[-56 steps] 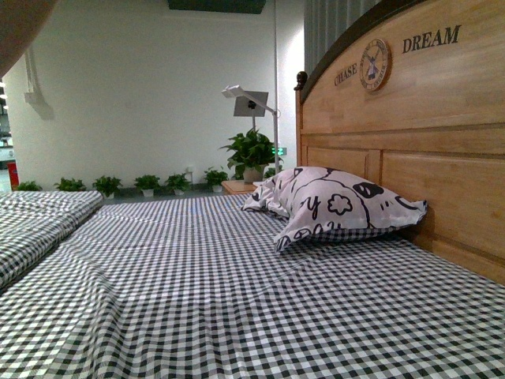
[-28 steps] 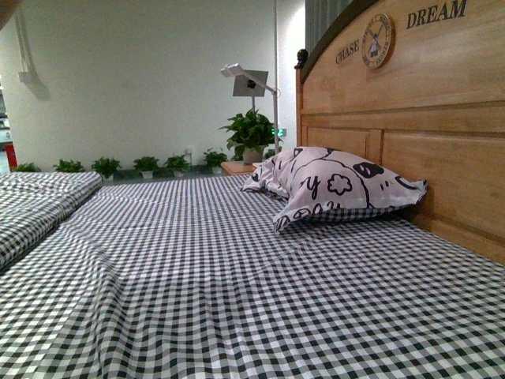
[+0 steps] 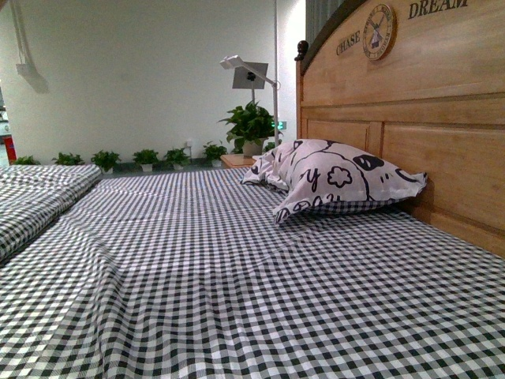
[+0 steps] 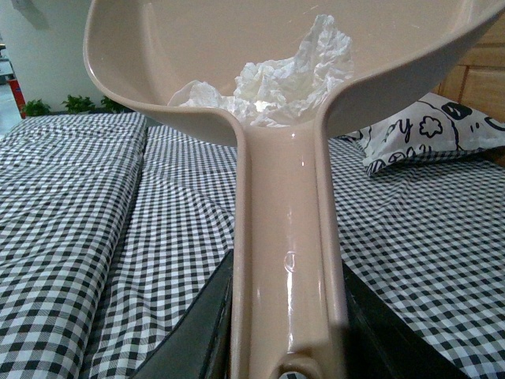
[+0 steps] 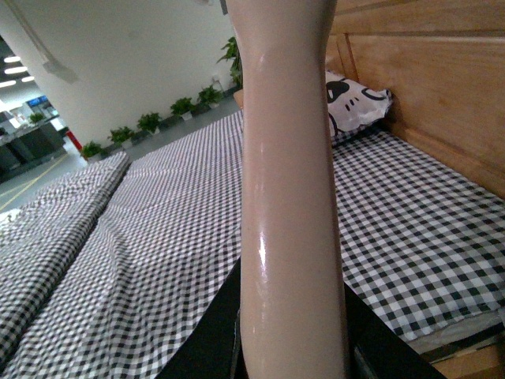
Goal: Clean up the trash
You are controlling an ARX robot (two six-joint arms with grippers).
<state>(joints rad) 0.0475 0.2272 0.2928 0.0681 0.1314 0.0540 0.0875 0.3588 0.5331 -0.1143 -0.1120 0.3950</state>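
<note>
The trash [image 4: 272,75], a crumpled white wad, lies in the bowl of the beige dustpan [image 4: 197,47] at the top of the left wrist frame, below its rim. The left gripper [image 4: 288,347] is clamped on the pan's handle at bottom centre. The right gripper [image 5: 288,347] grips a beige handle [image 5: 288,158] likewise. Below, the checked bedsheet [image 3: 237,276] lies open; a patterned pillow [image 3: 339,178] leans against the wooden headboard [image 3: 442,118] at right.

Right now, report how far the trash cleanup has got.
Done: the crumpled white paper lies in the beige dustpan, off the checked bed sheet. In hand: the left gripper clamps the dustpan's handle; the right holds a beige handle, its head unseen. Left: emptying the pan; no bin shows.
</note>
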